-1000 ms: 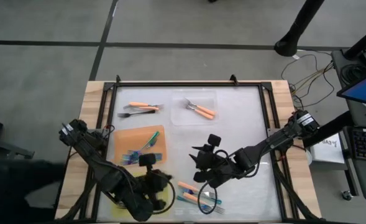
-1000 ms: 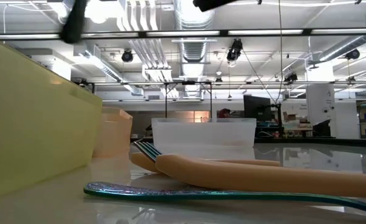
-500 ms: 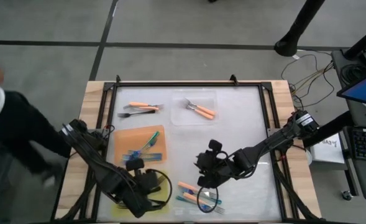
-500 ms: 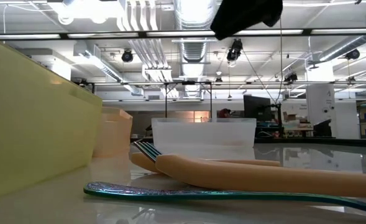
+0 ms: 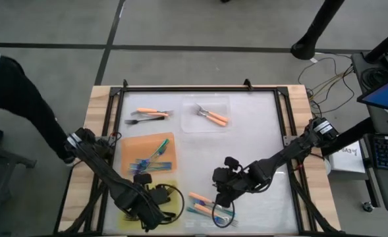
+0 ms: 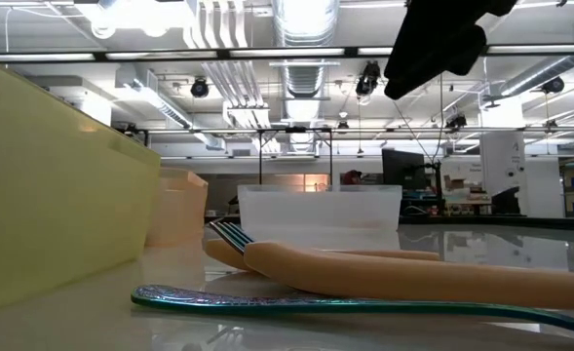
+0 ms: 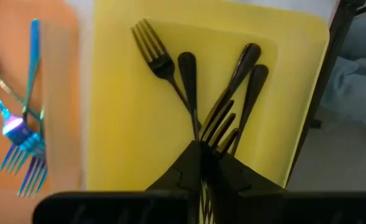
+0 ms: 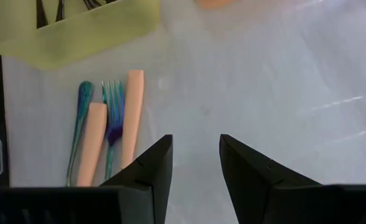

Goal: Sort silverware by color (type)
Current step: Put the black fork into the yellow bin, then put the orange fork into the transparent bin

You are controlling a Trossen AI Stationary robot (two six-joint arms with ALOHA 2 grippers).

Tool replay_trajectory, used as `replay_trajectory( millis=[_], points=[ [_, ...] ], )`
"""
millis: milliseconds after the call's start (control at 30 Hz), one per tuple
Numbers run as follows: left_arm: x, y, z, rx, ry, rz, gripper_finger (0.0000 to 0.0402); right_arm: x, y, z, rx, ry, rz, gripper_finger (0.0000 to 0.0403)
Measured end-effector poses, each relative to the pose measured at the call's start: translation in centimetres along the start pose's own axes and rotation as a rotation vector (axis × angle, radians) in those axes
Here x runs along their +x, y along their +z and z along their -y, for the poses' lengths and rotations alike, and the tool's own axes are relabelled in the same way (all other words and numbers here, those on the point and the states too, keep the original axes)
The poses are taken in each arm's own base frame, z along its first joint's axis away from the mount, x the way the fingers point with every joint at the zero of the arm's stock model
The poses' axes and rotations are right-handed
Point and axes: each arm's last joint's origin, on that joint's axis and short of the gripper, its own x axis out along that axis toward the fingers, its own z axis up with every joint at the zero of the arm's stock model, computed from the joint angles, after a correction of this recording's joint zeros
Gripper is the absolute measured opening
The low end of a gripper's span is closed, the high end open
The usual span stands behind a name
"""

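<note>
The floor (image 5: 200, 33) around the surface is grey with dark lines. Cables (image 5: 332, 69) lie past the far right corner. In the low view, long ceiling lights (image 6: 403, 51) and silver pipes (image 6: 301, 19) hang over a big room.

A teal fork (image 6: 364, 304) lies flat across the bottom of the frame. Just behind it an orange-handled fork (image 6: 403, 271) stretches to the right edge, its handle end near the centre. A yellow tray wall (image 6: 57, 185) fills the left side. A clear plastic tray (image 6: 319, 210) stands behind, mid-frame. A dark robot part (image 6: 438, 41) hangs at the upper right.
</note>
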Motion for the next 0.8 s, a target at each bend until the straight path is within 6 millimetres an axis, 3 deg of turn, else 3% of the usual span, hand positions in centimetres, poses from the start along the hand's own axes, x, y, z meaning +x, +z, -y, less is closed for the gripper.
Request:
replay_trajectory(
  millis=[500,633,800],
  points=[
    [0.9,1.1,1.7,0.074,-0.102,0.106,0.0067,-0.1,-0.7,-0.7,0.084,0.146,-0.144,0.0126],
    [0.6,2.0,2.6,0.048,-0.165,0.24,0.0076,0.8,-1.4,-1.2,0.091,0.131,-0.167,0.0123],
    [-0.1,3.3,3.8,-0.016,-0.255,0.439,0.0077,3.5,-3.0,-2.0,0.07,0.085,-0.231,0.0123]
  ],
)
